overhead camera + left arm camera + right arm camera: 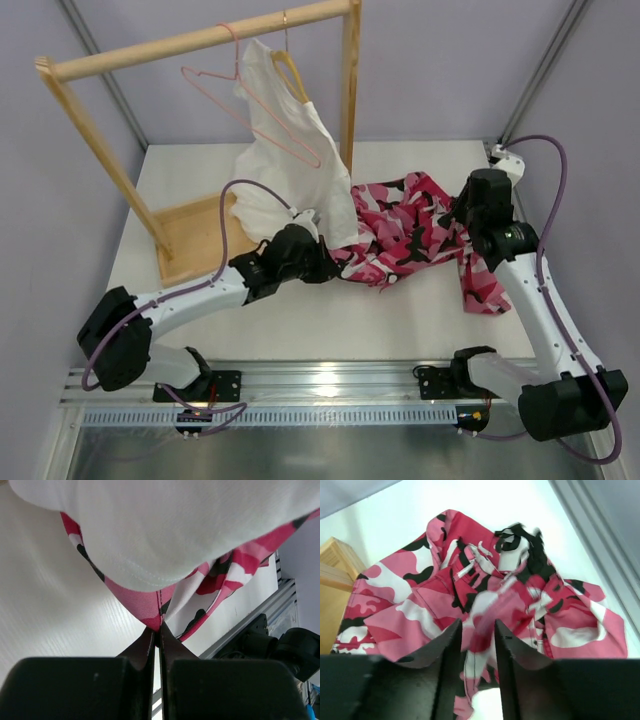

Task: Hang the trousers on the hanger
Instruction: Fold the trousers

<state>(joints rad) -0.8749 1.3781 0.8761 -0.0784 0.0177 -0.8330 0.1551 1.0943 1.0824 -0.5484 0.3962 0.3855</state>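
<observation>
Only one grip on the trousers (410, 235) is certain, and it carries its own risk. The garment lies crumpled on the table (300, 320) just beside the foot of the wooden rack (200, 40), on its right, with one end tucked under the white garment (285, 150) that hangs from that rack.

The left gripper (160, 632) is seen fully closed on a thin seamed edge of the camouflage cloth, held only at the very fingertips. So slight a pinch could be lost once the weight of the cloth is taken up. The white hem lies directly over this grip, so it could be caught and dragged in a lift, and the white garment might be pulled off its wooden hanger (290, 70).

The right gripper (477, 625) is partly open at a blurred fold near the waistband, farther from the rack. How firmly the fold is held, if at all, cannot be told. If a bunched fold is taken, not a flat edge, only one layer may be raised, and the legs could be left twisted or uneven.

The pink wire hanger (250, 119) hangs freely from the rack's top rail, close beside the white garment. It could be set swinging, or knocked from the rail, if heavy cloth is pushed against it.
</observation>
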